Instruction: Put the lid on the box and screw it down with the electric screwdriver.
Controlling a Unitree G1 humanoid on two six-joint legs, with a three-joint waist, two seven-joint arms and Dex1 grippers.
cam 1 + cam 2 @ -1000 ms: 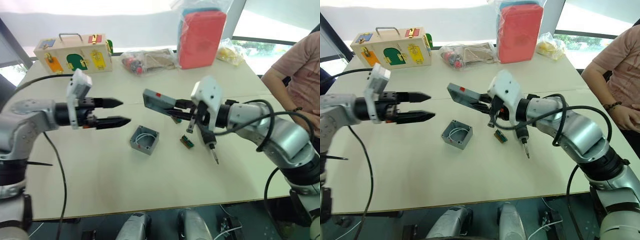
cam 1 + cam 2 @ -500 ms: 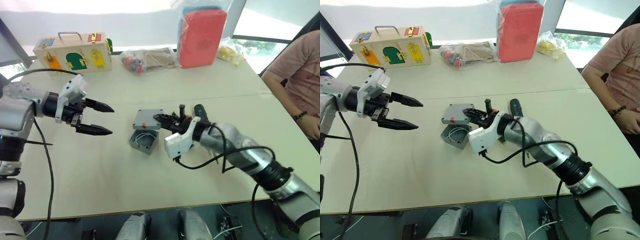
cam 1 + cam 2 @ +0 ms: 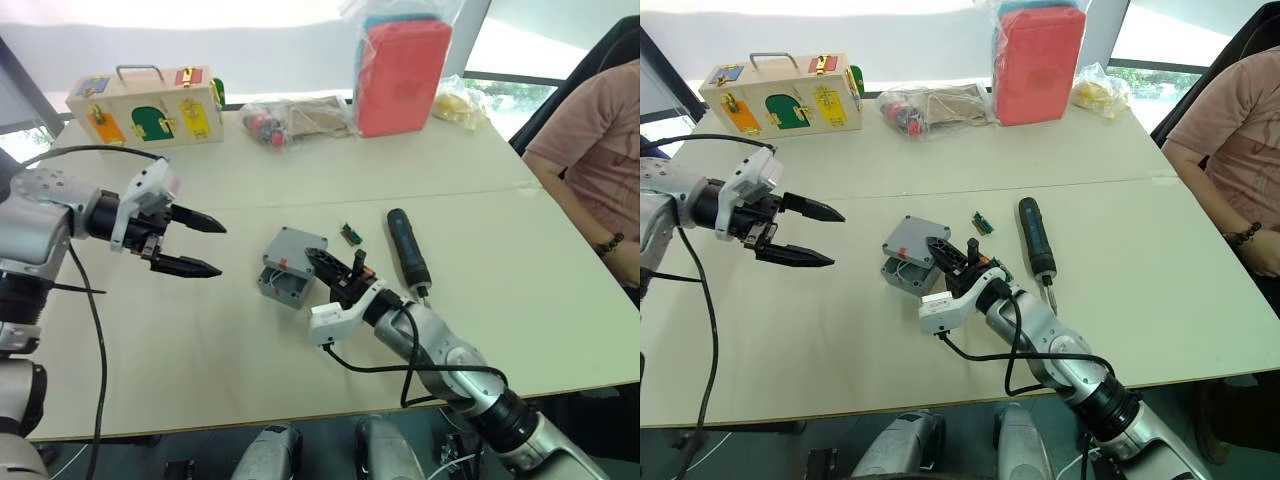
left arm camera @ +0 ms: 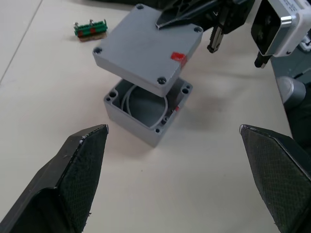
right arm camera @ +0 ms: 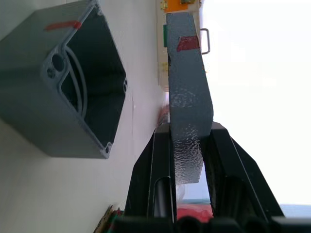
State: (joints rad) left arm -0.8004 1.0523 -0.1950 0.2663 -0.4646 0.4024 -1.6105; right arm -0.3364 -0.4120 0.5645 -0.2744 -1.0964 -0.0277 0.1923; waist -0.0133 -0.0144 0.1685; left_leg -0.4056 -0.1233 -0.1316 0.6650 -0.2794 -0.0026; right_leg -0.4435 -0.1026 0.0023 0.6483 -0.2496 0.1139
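Right gripper [image 3: 322, 265] pinches the lid [image 3: 296, 250] by its edge, holding it tilted just above the open box [image 3: 281, 286]. Left gripper [image 3: 205, 246] hangs nearby, jaws spread wide and empty. Beside them the electric screwdriver [image 3: 407, 250] lies on the surface [image 3: 200, 340].

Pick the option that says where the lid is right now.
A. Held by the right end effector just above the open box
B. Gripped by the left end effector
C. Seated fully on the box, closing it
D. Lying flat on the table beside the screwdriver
A: the right end effector pinches the lid by one edge, and it hangs above the open box, whose wires are visible inside.
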